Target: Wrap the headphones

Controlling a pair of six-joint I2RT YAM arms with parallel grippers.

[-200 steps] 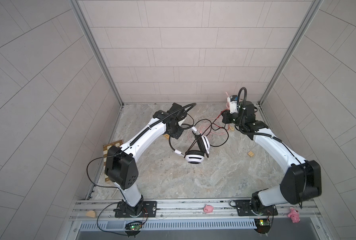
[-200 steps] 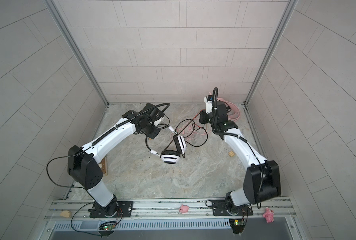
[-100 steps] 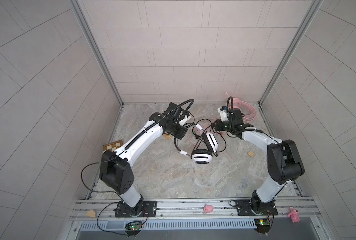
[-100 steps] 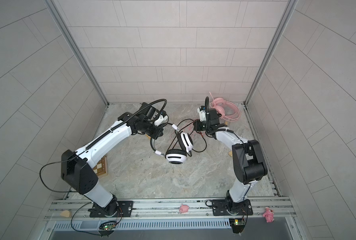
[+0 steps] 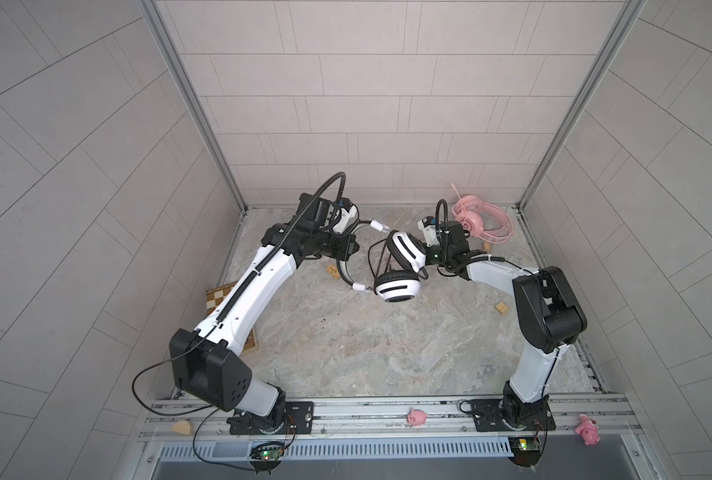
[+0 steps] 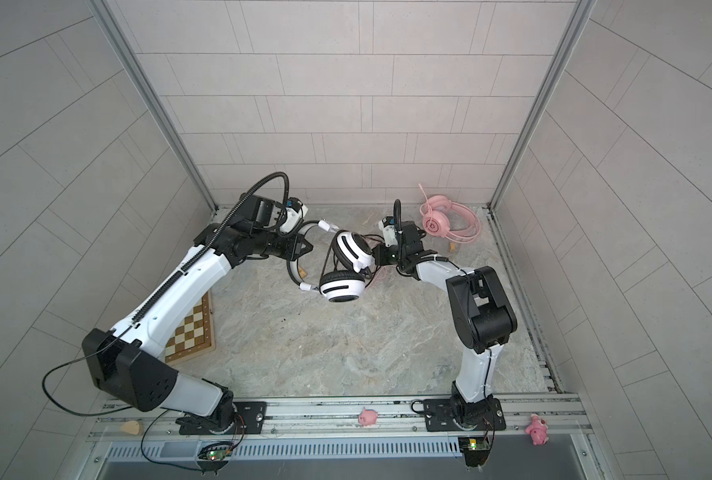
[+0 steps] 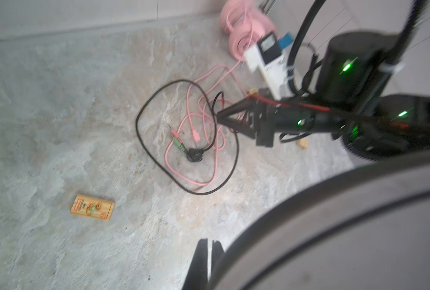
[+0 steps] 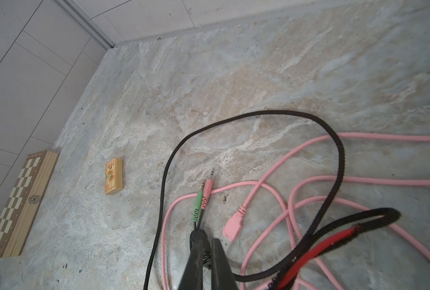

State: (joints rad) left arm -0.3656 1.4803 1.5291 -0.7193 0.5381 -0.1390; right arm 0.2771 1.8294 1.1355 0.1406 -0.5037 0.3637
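1. Left gripper [image 5: 346,253] is clenched tight on the band of the white headset [image 5: 397,286], which hangs between the two arms over the back half of the table [image 5: 366,345].
2. Right gripper [image 7: 219,116] pinches the black cable [image 8: 254,115] — fingers almost touching.
3. The cable's slack loops across the table, tangled over the pink cable [image 8: 259,185].
4. Pink headset [image 5: 472,222] lies in the far right corner — beside the wall.

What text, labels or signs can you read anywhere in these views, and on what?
Nothing here can be read.
wooden block: red and green print on its face, too small to read.
pink headphones: round mark on the ear cup, too small to read.
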